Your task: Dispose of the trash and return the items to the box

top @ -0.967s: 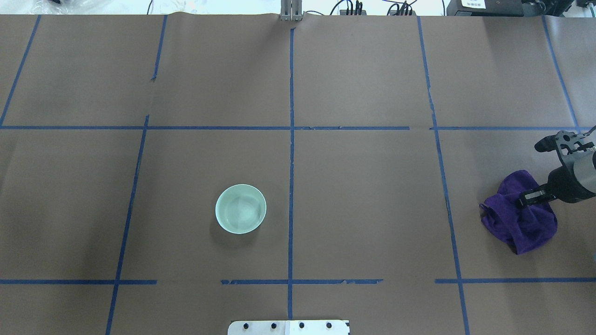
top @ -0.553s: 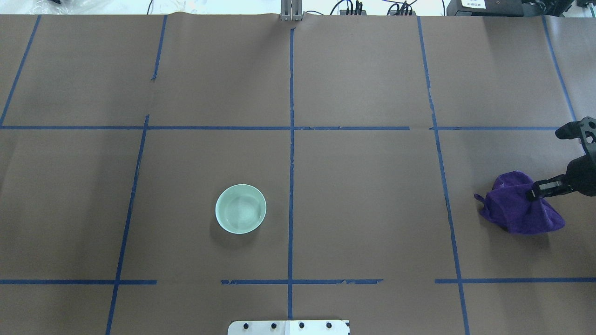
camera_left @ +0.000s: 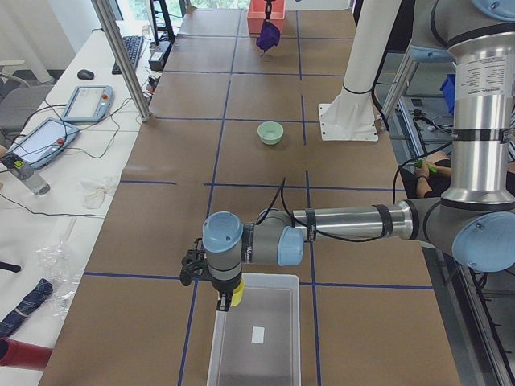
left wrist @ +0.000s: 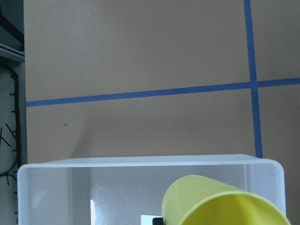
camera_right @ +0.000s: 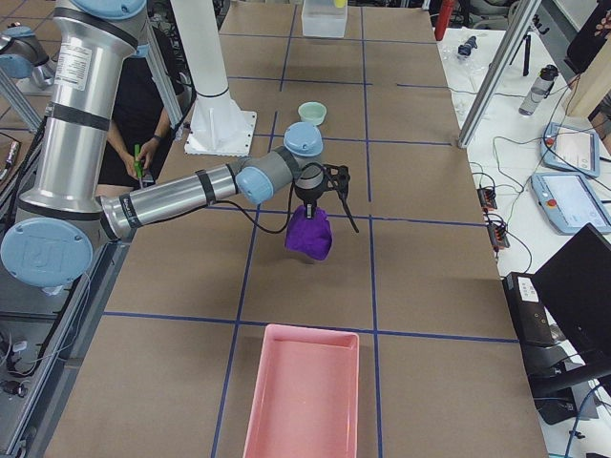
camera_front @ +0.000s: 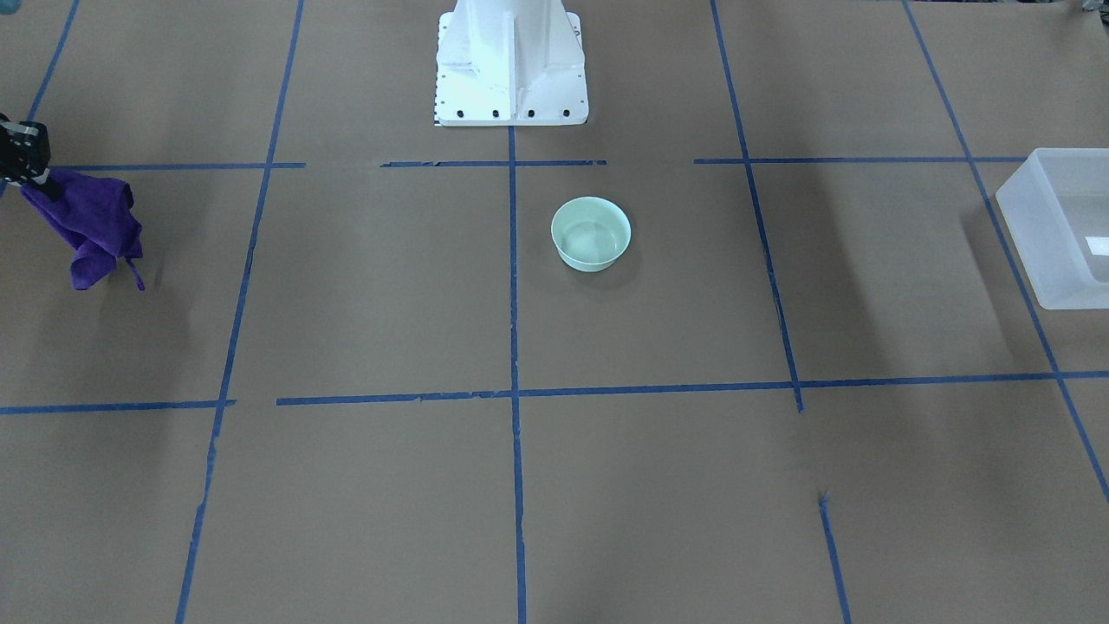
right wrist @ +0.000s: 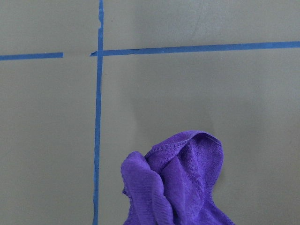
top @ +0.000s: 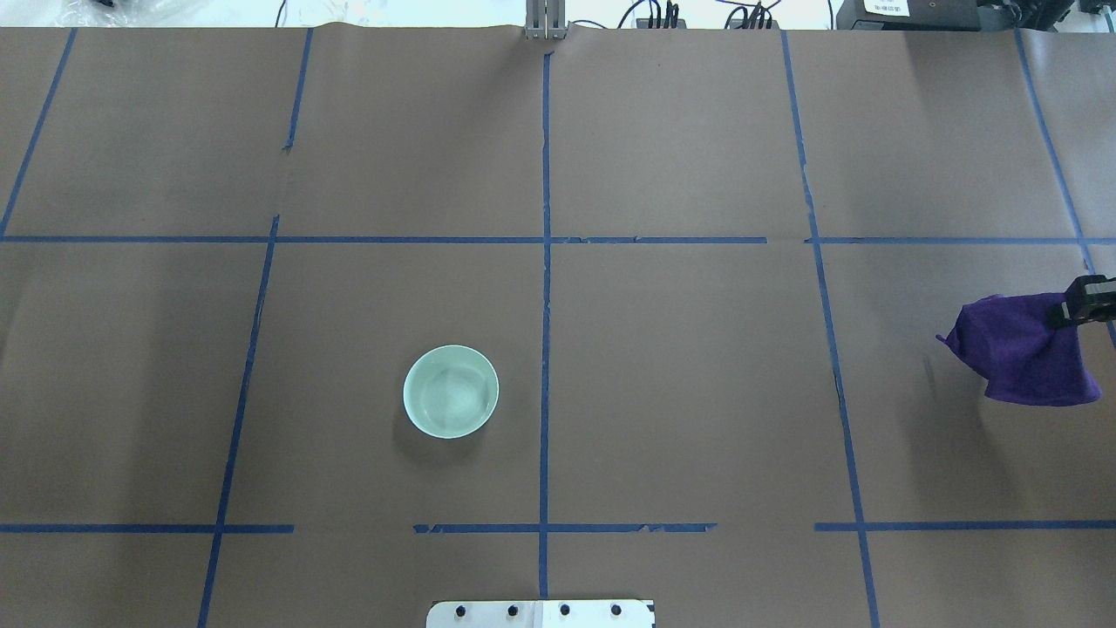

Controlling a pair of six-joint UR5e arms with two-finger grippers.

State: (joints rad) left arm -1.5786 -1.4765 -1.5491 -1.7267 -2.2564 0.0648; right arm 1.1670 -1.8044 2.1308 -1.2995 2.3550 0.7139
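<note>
My right gripper is shut on a purple cloth, which hangs clear of the table at the far right of the overhead view. The same cloth fills the bottom of the right wrist view and droops below the gripper in the exterior right view. A yellow cup hangs tilted over the near end of the translucent box, with my left gripper shut on it. The box sits at the table's end on my left. No trash can be told apart.
A pale green bowl stands near the table's middle, in front of the white robot base. A pink tray lies at the table's end on my right. A person stands behind the robot.
The purple cloth has come up off the table and shifted right and upward in the overhead view with my right gripper. The green bowl has not moved.
</note>
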